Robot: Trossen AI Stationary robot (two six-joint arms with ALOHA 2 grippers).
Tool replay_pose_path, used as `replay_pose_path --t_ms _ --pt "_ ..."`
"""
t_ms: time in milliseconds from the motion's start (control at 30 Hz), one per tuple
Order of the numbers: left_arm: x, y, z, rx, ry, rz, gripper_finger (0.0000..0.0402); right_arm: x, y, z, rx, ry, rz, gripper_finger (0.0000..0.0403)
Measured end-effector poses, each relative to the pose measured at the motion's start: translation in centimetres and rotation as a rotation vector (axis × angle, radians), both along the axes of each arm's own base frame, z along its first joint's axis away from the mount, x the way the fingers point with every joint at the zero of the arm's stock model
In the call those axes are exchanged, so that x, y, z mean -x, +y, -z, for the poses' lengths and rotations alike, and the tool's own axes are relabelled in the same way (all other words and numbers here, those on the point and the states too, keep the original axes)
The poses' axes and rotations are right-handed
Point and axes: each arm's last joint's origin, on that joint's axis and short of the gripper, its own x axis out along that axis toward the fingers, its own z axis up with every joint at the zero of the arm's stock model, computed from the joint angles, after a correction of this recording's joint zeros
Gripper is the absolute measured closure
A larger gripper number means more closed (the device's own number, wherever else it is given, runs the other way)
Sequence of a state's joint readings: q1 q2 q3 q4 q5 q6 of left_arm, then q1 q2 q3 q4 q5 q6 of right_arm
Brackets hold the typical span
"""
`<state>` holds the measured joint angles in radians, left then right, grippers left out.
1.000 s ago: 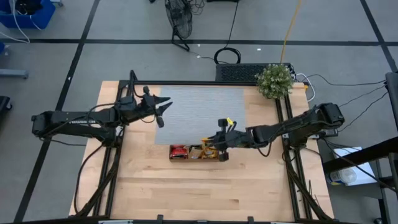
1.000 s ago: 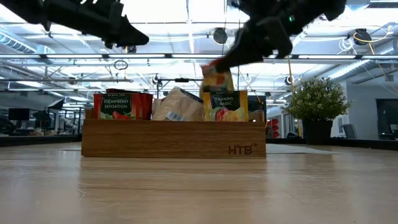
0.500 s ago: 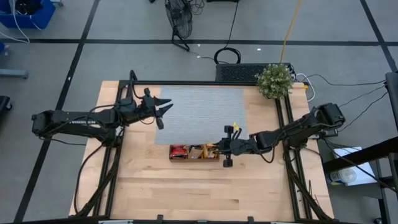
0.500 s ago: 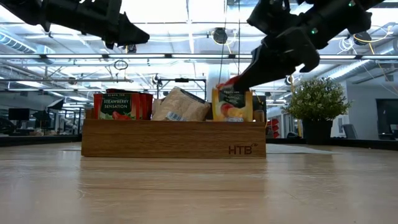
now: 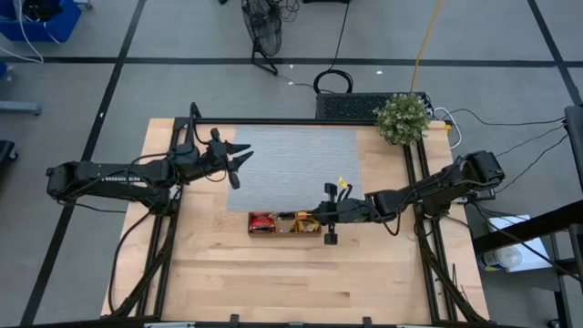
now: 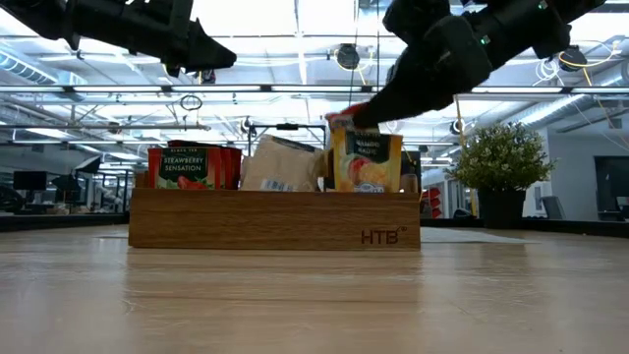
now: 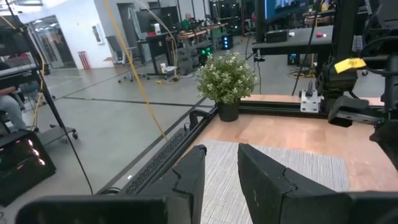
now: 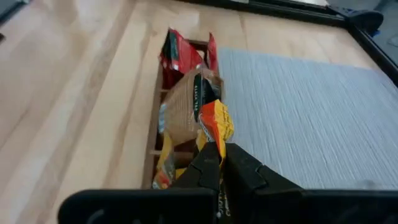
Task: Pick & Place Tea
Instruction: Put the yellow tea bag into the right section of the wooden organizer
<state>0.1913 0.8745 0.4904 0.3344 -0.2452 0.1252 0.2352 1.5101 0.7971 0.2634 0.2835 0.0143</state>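
Note:
A long wooden tray (image 5: 284, 223) (image 6: 275, 218) stands near the table's middle. Red tea packets (image 6: 187, 167) stand upright in its left compartment and pale ones (image 6: 280, 165) lean in the middle one. My right gripper (image 5: 322, 220) (image 8: 221, 160) hangs over the right compartment, shut on an orange-yellow packet (image 6: 366, 162) (image 8: 214, 127). My left gripper (image 5: 239, 162) (image 7: 219, 167) waits open above the left edge of the grey mat (image 5: 291, 169), away from the tray. My right gripper pinches the orange-yellow packet between its two fingers at the top edge (image 8: 217, 138), near the upper corner (image 6: 340, 118). The fingers slant down from the table's right side. The packet stands upright below them, its lower part inside the tray's right compartment.
A potted plant (image 5: 403, 118) (image 6: 501, 167) stands at the table's far right corner. Black frame rails (image 5: 414, 182) run along both sides. Bare wood (image 5: 291, 273) lies between the tray and the near edge.
My right gripper has come down with the orange-yellow packet, from above the tray into its right compartment, then shifted a little toward the table's left. It stays shut on the packet, which now stands among the others.

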Motion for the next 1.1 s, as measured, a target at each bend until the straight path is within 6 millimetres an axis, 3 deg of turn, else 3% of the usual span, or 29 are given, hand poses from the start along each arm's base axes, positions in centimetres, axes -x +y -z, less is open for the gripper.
replay_pose_path --t_ms 333,567,933,1100 --pt "0.0 0.0 0.0 0.000 0.001 -0.001 0.0300 0.6 -0.5 1.5 -0.089 0.085 0.022 0.0403" --pt "0.0 0.0 0.0 0.000 0.001 -0.001 0.0300 1.4 -1.4 3.0 -0.144 0.036 0.034 0.0402" --pt "0.1 0.1 0.0 -0.003 0.001 -0.044 0.0300 1.5 -1.4 3.2 -0.161 0.033 0.003 0.0397" --pt "0.1 0.1 0.0 -0.003 0.001 -0.044 0.0300 1.5 -1.5 3.1 -0.110 0.023 0.029 0.0365"
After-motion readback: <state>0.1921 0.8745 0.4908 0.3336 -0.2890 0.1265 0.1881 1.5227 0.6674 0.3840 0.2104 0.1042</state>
